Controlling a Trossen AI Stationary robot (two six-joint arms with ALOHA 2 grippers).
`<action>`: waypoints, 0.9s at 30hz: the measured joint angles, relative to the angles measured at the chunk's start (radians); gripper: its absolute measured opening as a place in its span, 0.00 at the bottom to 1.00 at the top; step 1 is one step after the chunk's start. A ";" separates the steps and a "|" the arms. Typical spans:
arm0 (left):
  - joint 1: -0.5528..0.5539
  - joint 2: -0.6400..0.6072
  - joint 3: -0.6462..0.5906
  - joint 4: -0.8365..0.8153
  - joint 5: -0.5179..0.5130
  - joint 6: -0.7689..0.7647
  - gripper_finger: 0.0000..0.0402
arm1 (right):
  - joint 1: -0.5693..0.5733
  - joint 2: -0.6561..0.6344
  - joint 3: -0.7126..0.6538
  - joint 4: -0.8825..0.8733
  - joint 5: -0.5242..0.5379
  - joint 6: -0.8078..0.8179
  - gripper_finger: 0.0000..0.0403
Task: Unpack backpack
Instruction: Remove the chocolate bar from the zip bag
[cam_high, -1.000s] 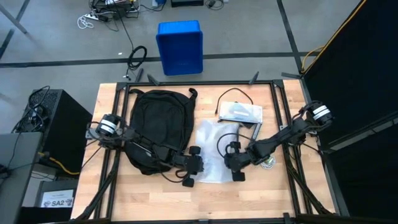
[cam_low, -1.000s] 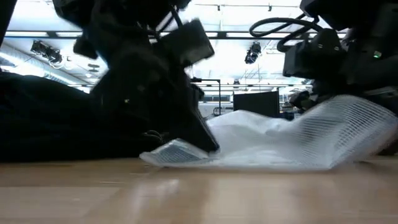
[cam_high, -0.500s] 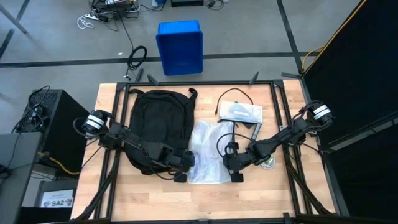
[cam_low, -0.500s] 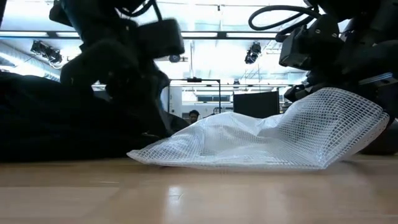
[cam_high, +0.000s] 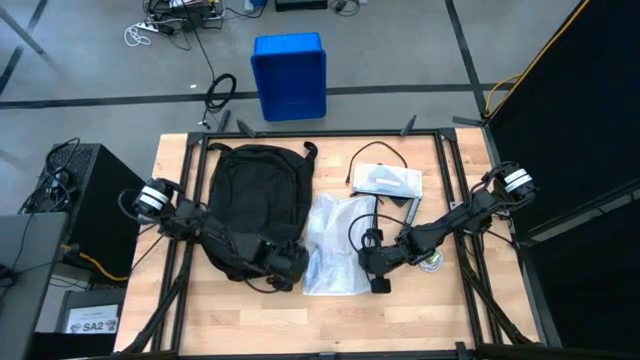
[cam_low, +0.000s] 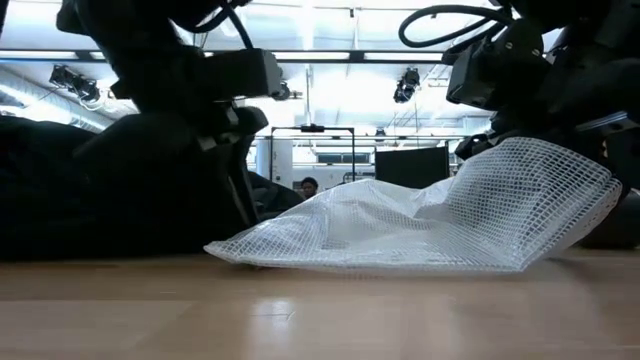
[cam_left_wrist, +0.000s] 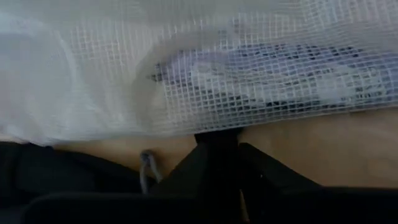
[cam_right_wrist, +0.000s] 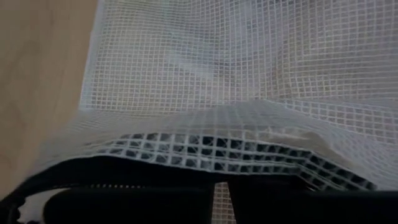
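The black backpack (cam_high: 255, 200) lies flat on the table's left half, its rounded top toward the far edge. Beside it, mid-table, lies a clear white mesh pouch (cam_high: 335, 245) with dark and pale items inside (cam_left_wrist: 273, 81). My right gripper (cam_high: 378, 272) is shut on the pouch's right side. My left gripper (cam_high: 292, 268) is between the backpack's near right corner and the pouch's left edge (cam_left_wrist: 186, 127), close to both. In the low view the pouch (cam_low: 420, 225) slopes up to the right. My right gripper has the mesh pouch by its right-hand edge (cam_right_wrist: 217, 155), pinched between the two fingers, which slant down at it from the table's right. That end (cam_low: 540, 175) is lifted off the table. The pouch's left end (cam_low: 230, 250) rests on the wood.
A second flat pouch (cam_high: 385, 180) with a black cable (cam_high: 375, 152) lies toward the far right of the table. A small round thing (cam_high: 432, 262) sits by the right arm. A blue bin (cam_high: 290, 75) stands on the floor beyond the far edge.
My left gripper has drawn back from the pouch's near left corner toward the backpack, rising and tipping as it went. The pouch's left end now lies flat on the table. Its right end, in my right gripper, stands higher than before.
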 joint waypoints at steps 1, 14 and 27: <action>-0.001 0.000 0.000 0.005 -0.015 0.012 0.16 | 0.000 0.000 0.000 0.001 0.000 0.000 0.03; 0.000 0.000 0.000 0.018 -0.117 0.211 0.31 | -0.001 0.000 0.000 0.010 0.000 0.000 0.00; 0.008 0.069 0.000 0.094 -0.164 0.362 0.46 | -0.002 0.000 0.001 0.023 0.000 -0.010 0.03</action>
